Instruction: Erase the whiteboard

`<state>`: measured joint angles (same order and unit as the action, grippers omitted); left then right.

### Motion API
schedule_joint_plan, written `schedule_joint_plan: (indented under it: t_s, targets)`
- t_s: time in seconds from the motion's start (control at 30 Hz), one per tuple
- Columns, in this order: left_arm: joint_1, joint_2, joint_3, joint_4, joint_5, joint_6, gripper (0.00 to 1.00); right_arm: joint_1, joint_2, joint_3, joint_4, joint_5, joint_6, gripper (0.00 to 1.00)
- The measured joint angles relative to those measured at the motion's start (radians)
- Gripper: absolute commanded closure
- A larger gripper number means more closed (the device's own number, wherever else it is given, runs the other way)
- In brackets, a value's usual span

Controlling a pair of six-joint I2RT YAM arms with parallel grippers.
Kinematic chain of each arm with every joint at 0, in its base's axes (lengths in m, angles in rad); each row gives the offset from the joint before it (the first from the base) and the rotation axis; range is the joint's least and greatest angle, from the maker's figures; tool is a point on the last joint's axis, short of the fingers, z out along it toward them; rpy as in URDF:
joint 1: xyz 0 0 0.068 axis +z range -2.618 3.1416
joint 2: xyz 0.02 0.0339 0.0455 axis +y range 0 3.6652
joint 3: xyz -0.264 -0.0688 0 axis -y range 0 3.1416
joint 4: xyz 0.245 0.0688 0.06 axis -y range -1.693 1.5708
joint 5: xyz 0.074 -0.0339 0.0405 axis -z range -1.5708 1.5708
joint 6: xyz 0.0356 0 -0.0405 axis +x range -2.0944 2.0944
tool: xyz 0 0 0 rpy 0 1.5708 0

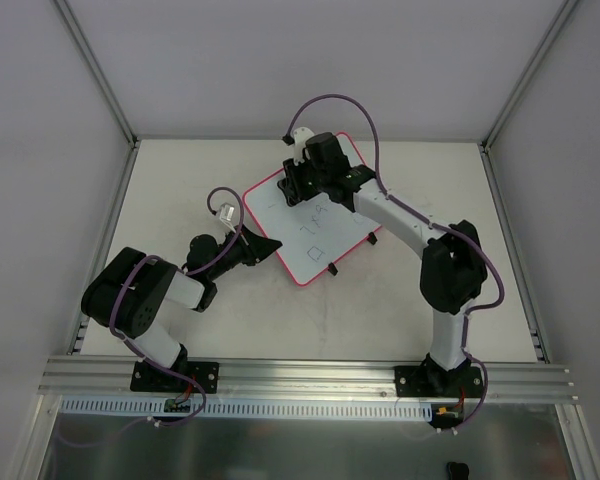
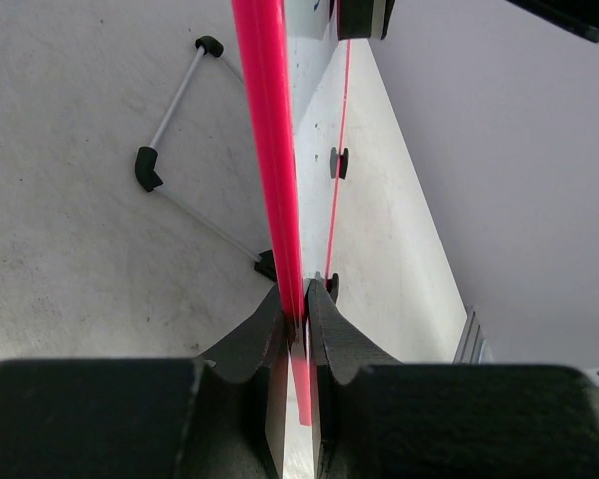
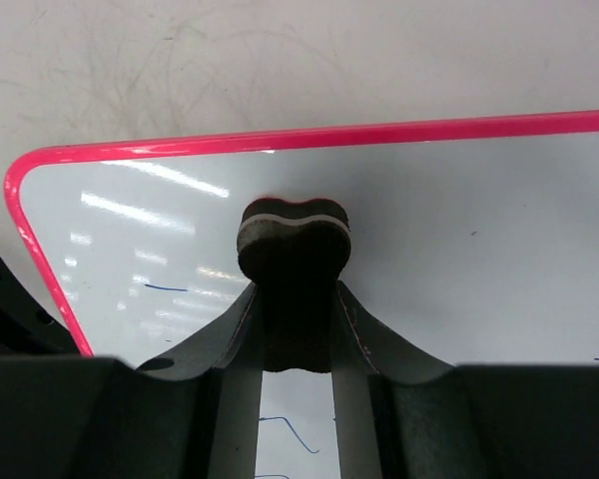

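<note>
The whiteboard (image 1: 315,230), white with a thin pink frame, lies skewed in the middle of the table. Faint blue pen marks (image 3: 165,288) show on it. My left gripper (image 1: 271,246) is shut on the board's near left edge. In the left wrist view its jaws (image 2: 298,301) pinch the pink frame (image 2: 268,150), seen edge-on. Over the board's far corner, my right gripper (image 1: 302,180) is shut on a small black eraser (image 3: 296,238). The eraser sticks out past the fingertips (image 3: 296,291), just above the white surface (image 3: 459,230), near the rounded pink corner (image 3: 20,175).
Two black clips (image 1: 372,238) (image 1: 335,270) sit on the board's right edge. A grey wire stand with black elbows (image 2: 148,168) shows beside the board's edge in the left wrist view. Grey walls enclose the table on three sides, and an aluminium rail (image 1: 300,375) runs along the front.
</note>
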<state>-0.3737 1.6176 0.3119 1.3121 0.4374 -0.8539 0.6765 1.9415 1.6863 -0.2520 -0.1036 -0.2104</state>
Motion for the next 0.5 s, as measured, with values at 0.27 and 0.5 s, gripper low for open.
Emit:
schedule_joint_plan:
  t_s: [0.27,0.5]
  targets:
    - [0.000,0.000,0.000,-0.001,0.005,0.000,1.00,0.010,-0.016,-0.029,0.021,0.025,-0.008,1.00]
    - [0.000,0.000,-0.006,-0.001,0.005,0.001,1.00,0.070,-0.032,-0.065,0.039,0.105,-0.029,1.00]
